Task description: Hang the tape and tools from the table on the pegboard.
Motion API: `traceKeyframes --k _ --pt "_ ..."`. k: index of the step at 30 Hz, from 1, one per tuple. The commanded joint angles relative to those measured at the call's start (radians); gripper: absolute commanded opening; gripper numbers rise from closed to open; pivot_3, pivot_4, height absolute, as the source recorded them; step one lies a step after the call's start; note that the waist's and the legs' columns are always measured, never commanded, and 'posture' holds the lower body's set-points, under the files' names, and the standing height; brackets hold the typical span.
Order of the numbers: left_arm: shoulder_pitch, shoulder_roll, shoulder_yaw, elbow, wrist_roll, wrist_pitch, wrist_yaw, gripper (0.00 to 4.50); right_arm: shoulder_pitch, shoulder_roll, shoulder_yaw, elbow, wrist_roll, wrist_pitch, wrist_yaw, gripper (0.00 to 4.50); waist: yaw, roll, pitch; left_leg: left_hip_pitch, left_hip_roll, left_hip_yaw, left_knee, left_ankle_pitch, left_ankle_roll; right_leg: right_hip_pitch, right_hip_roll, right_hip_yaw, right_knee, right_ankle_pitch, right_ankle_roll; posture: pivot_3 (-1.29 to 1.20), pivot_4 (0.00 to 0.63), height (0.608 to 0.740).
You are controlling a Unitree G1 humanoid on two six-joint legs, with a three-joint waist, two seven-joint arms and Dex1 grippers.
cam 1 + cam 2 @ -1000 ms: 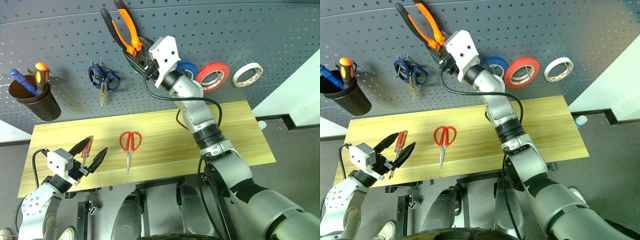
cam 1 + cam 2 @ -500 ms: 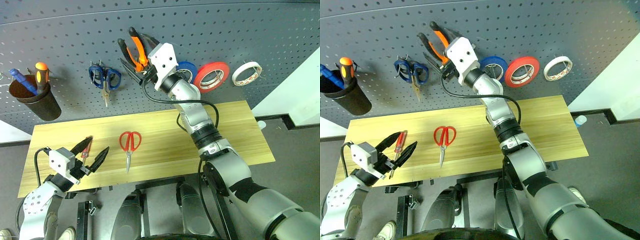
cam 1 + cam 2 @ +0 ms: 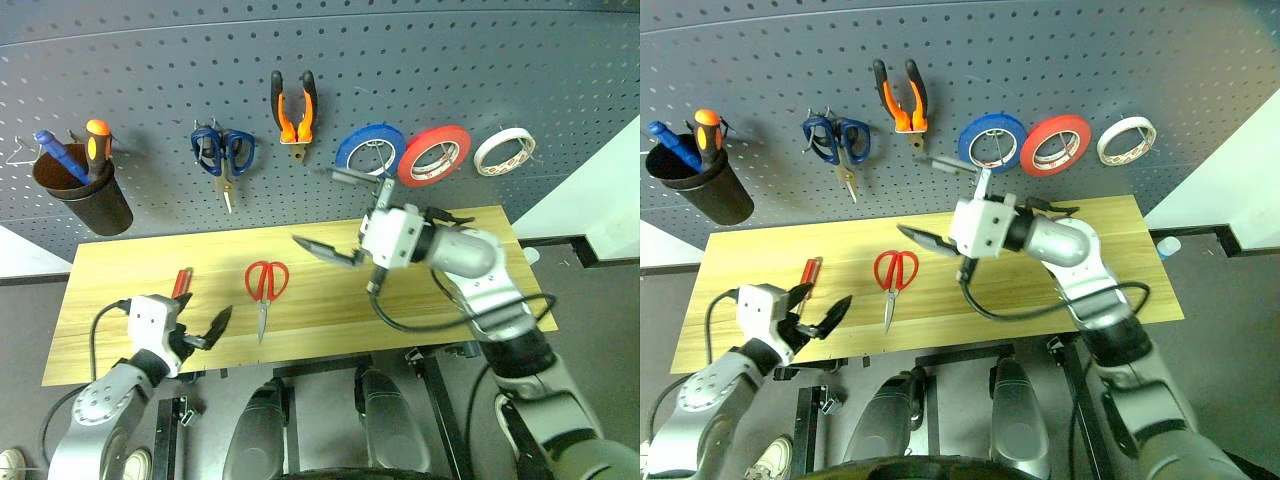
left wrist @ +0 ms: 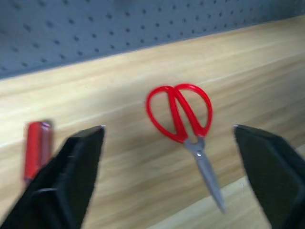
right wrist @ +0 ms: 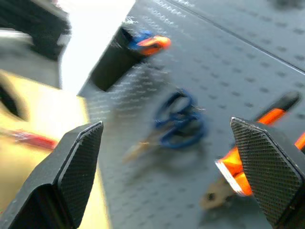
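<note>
The orange-and-black pliers (image 3: pixel 293 105) hang on the dark grey pegboard (image 3: pixel 470 60), beside blue-handled scissors (image 3: pixel 223 152). The whitish tape (image 3: pixel 503 150) hangs at the far right of the board. On the wooden table (image 3: pixel 120 265) lie the red-handled scissors (image 3: pixel 265 285) and, further left, the red-handled screwdriver (image 3: pixel 181 283). My right gripper (image 3: pixel 314 208) hovers open and empty above the table's middle, pointing left, below the pliers. Near the front edge my left gripper (image 3: pixel 818 305) is open, just this side of the screwdriver; its wrist view shows the scissors (image 4: pixel 180 114) ahead between the fingers.
A blue tape roll (image 3: pixel 368 150) and a red one (image 3: pixel 436 155) hang between the pliers and the whitish tape. At the board's left hangs a dark cup (image 3: pixel 80 190) with an orange-handled screwdriver and a blue tool in it.
My right gripper has let go of the pliers, which now hang on the board, and has drawn back down over the table. My left gripper has sunk a little and opened wider.
</note>
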Motion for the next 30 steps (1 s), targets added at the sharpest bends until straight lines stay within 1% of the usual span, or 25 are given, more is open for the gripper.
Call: traceKeyframes --k 1,2,4,6,7,9,12,13,17,21,25,29,30 --pt "-0.109 0.016 -0.132 0.000 0.147 0.226 0.138 4.47 0.097 -0.078 -0.061 -0.082 0.094 0.075 0.063 4.50 0.003 0.000 0.000 0.003 0.000 0.000 0.000 0.000 0.000 0.003 0.000 0.000 0.000 0.000 0.000 -0.04 0.250 0.730" --pt "-0.157 0.012 -0.173 0.022 0.190 0.269 0.171 4.47 0.131 -0.094 -0.088 -0.082 0.112 0.102 0.057 4.50 0.005 0.000 0.000 0.003 0.000 0.000 0.000 0.000 0.000 0.003 0.000 0.000 0.000 0.000 0.000 -0.04 0.250 0.730" --pt "-0.241 -0.021 -0.207 0.069 0.188 0.384 0.195 4.47 0.182 -0.122 -0.124 -0.078 0.123 0.120 0.056 4.50 0.010 -0.001 0.000 0.002 0.000 0.000 0.001 0.000 0.000 0.004 0.000 0.000 -0.001 0.000 0.000 -0.05 0.246 0.730" --pt "-0.308 -0.043 -0.240 0.108 0.210 0.458 0.220 4.47 0.228 -0.147 -0.146 -0.074 0.111 0.108 0.065 4.50 0.009 -0.001 0.000 0.002 0.000 0.001 0.001 0.000 0.000 0.003 0.000 0.000 -0.002 0.001 0.001 -0.06 0.241 0.730" --pt "-0.343 -0.070 -0.236 0.129 0.202 0.488 0.229 4.47 0.251 -0.154 -0.159 -0.068 0.107 0.106 0.062 4.50 0.006 -0.002 0.000 0.002 0.000 0.001 0.001 0.000 0.000 0.003 0.000 0.000 -0.002 0.003 0.002 -0.06 0.239 0.730" --pt "-0.417 -0.124 -0.232 0.176 0.188 0.541 0.244 4.47 0.295 -0.166 -0.185 -0.044 0.092 0.094 0.050 4.50 0.009 -0.002 0.000 0.002 0.000 0.001 0.000 0.000 0.000 0.003 0.000 0.000 -0.002 0.004 0.001 -0.05 0.235 0.730" --pt "-0.493 -0.160 -0.253 0.227 0.201 0.594 0.249 4.47 0.351 -0.179 -0.213 -0.021 0.079 0.076 0.050 4.50 0.018 -0.002 -0.001 0.002 0.000 0.000 -0.001 0.000 0.000 0.003 0.000 -0.001 -0.002 0.004 0.002 -0.07 0.228 0.730" --pt "-0.512 -0.180 -0.242 0.237 0.194 0.629 0.257 4.47 0.367 -0.184 -0.220 -0.014 0.073 0.067 0.051 4.50 0.018 -0.002 -0.001 0.002 0.000 0.000 0.000 0.000 0.000 0.003 0.000 -0.001 -0.002 0.004 0.002 -0.07 0.226 0.730" --pt "-0.543 -0.231 -0.212 0.255 0.191 0.736 0.296 4.47 0.401 -0.191 -0.241 0.010 0.060 0.044 0.046 4.50 0.018 -0.002 -0.001 0.002 -0.001 0.001 0.001 0.000 0.000 0.004 0.000 -0.001 -0.002 0.003 0.003 -0.08 0.219 0.730" --pt "-0.547 -0.254 -0.220 0.283 0.218 0.803 0.335 4.47 0.415 -0.182 -0.239 0.033 0.055 0.042 0.043 4.50 0.021 -0.003 -0.001 0.002 -0.001 0.001 0.001 0.000 -0.001 0.004 0.000 0.000 -0.001 0.003 0.003 -0.08 0.217 0.730" --pt "-0.563 -0.275 -0.212 0.320 0.241 0.823 0.373 4.47 0.464 -0.196 -0.216 0.036 0.101 0.060 0.110 4.50 0.022 -0.004 -0.003 0.003 -0.001 0.001 0.002 0.000 -0.001 0.006 0.000 0.000 -0.001 0.003 0.003 -0.08 0.214 0.730" --pt "-0.574 -0.293 -0.187 0.348 0.236 0.818 0.376 4.47 0.491 -0.201 -0.215 0.040 0.123 0.086 0.148 4.50 0.021 -0.003 -0.004 0.004 -0.001 0.001 0.003 0.000 -0.001 0.007 -0.001 0.000 -0.002 0.004 0.004 -0.07 0.211 0.730" --pt "-0.577 -0.300 -0.175 0.355 0.229 0.815 0.373 4.30 0.498 -0.204 -0.214 0.042 0.118 0.083 0.157 4.50 0.022 -0.003 -0.004 0.004 -0.001 0.002 0.004 0.000 -0.001 0.008 -0.001 0.000 -0.002 0.004 0.004 -0.07 0.211 0.730"
